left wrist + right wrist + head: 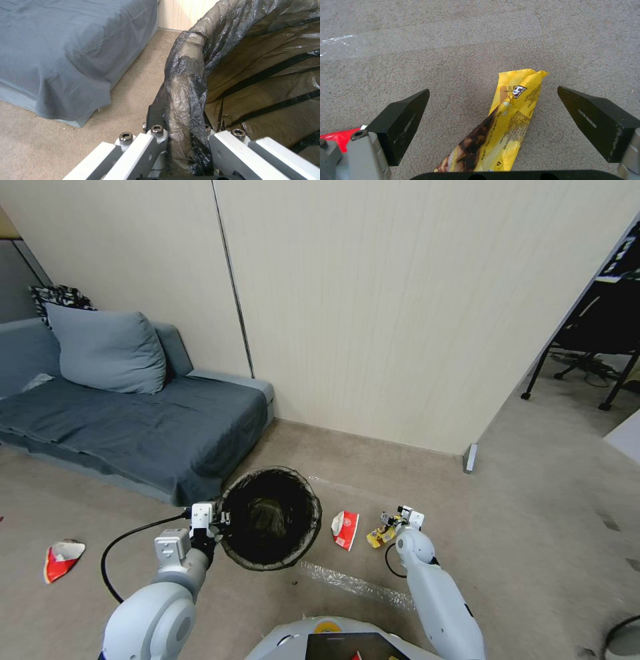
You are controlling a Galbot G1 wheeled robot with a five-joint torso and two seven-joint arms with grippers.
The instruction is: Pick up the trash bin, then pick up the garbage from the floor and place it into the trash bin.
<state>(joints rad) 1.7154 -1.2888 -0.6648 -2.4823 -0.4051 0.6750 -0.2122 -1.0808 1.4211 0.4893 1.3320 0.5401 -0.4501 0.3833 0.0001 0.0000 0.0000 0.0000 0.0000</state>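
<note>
Sofa upper left of the head frame, pale wall across the upper part, beige carpet below. Trash bin at lower centre, dark liner folded over the rim; contents can't be made out. Left gripper clamped on the bin's left rim, liner pinched between its fingers. Right gripper lower centre-right, down at the floor, jaws wide, straddling the yellow wrapper without touching. Red-and-white wrapper lies between bin and right gripper; another red wrapper far lower left.
</note>
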